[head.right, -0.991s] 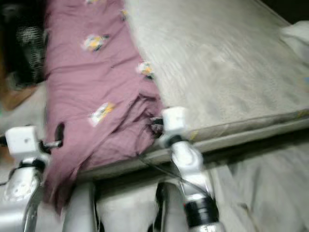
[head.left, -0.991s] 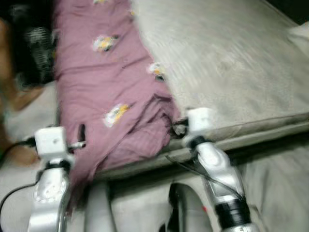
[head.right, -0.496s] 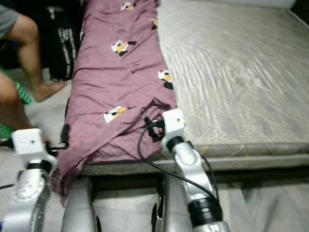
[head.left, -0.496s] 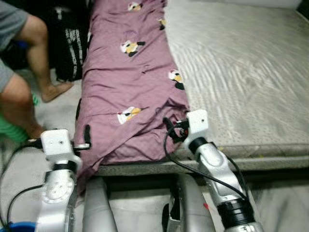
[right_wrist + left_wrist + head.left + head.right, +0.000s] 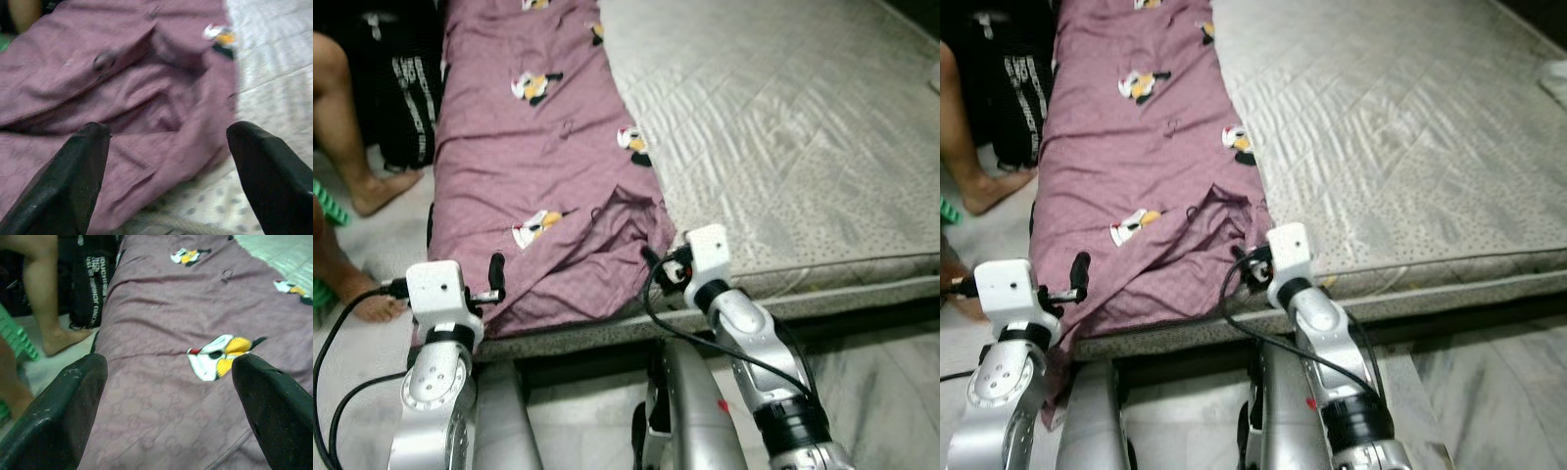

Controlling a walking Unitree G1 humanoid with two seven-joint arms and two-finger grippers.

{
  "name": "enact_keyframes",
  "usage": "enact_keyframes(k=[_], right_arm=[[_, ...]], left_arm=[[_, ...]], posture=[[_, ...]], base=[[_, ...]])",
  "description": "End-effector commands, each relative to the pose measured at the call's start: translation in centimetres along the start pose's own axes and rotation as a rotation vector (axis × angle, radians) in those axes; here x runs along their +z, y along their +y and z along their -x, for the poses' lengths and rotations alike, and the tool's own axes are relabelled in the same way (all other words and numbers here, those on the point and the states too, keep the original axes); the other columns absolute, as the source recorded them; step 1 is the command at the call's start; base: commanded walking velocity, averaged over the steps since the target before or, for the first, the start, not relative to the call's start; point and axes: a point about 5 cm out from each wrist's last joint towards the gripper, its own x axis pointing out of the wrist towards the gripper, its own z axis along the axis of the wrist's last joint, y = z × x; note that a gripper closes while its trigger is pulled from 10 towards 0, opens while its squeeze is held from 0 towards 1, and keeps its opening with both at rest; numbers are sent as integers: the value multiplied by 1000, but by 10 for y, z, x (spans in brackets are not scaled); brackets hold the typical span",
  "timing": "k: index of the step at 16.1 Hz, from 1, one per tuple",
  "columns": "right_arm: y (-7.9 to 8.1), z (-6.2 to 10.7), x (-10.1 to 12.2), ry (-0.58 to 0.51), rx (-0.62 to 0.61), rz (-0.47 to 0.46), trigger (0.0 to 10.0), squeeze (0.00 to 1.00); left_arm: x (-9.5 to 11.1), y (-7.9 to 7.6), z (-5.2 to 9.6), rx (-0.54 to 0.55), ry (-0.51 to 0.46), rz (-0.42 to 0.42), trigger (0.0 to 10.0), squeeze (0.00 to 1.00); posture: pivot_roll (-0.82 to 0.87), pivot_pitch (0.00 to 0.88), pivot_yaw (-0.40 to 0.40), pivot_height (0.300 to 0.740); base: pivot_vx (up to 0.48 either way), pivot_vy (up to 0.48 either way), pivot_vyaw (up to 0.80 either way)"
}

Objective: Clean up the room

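A purple bedsheet printed with small cartoon figures lies bunched along the left strip of a bare grey mattress, its near end hanging over the mattress edge. My left gripper hovers open at the sheet's near left corner, and its wrist view looks over the sheet between wide-apart fingers. My right gripper is open at the crumpled near right edge of the sheet, where sheet meets mattress.
A person's bare legs and feet stand on the floor to the left of the bed, beside a black bag. Something green sits by the feet. A cable loops by my left arm. Grey floor lies below the bed.
The camera has swung, so the bed sits more slanted in view and the person shows less. Both grippers stay open at the sheet's near edge.
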Motion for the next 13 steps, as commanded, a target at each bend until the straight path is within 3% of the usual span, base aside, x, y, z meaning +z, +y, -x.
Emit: enact_keyframes(k=[1,3,7,9,13], right_arm=[[5,-4,-6,44,34,-2,10000,0],[6,-6,-6,46,37,3,10000,0],[13,-40,3,85,2,33,10000,0],[14,-50,9,94,-82,-4,10000,0],[3,-54,13,69,-201,-87,10000,0]], left_arm=[[2,6,8,50,6,-40,10000,0],[2,9,11,69,8,-49,10000,0],[1,28,43,154,64,-101,10000,0],[1,29,47,166,83,-92,10000,0],[4,25,50,164,88,-81,10000,0]], posture=[[118,156,-87,524],[130,163,-89,524],[202,205,-92,524],[217,205,-92,524],[224,202,-91,524]], base=[[0,0,0],[0,0,0],[0,0,0],[0,0,0],[0,0,0]])
